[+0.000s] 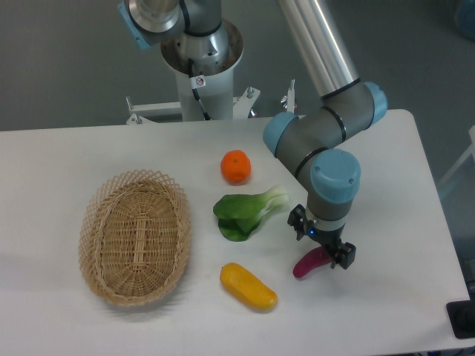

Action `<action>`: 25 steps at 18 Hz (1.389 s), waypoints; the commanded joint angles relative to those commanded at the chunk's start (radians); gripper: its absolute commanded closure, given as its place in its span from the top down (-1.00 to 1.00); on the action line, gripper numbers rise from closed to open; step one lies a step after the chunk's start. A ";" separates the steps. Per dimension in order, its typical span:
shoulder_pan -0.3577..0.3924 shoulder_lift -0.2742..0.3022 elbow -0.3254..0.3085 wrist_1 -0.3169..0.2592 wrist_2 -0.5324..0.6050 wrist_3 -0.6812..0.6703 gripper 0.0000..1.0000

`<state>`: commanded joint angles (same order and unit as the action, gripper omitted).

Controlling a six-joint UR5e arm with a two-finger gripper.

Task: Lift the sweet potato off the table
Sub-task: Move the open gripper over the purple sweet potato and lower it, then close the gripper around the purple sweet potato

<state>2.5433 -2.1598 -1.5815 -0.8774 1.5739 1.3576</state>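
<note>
the sweet potato (308,263) lies on the white tabletop (59,311), right of the yellow vegetable (249,287) and below-right of the leafy green (245,213). the hand (321,242) sits directly over it, fingers apart, one at each side of its upper end; contact cannot be confirmed. an orange (236,166) lies further back, a wicker basket (136,236) at far left.

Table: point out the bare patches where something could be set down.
Free: the table left of and behind the basket; the right side beyond the gripper. Crowded: the middle, with orange, bok choy, yellow vegetable and sweet potato.
</note>
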 joint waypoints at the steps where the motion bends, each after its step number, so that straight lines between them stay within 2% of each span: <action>1: 0.000 -0.002 0.000 0.000 -0.002 -0.008 1.00; 13: -0.006 -0.014 -0.003 0.006 0.002 -0.008 1.00; 20: -0.015 -0.025 -0.023 0.040 0.017 -0.011 1.00; 25: -0.029 -0.029 -0.020 0.037 0.078 -0.014 0.00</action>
<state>2.5142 -2.1890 -1.6015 -0.8406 1.6521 1.3438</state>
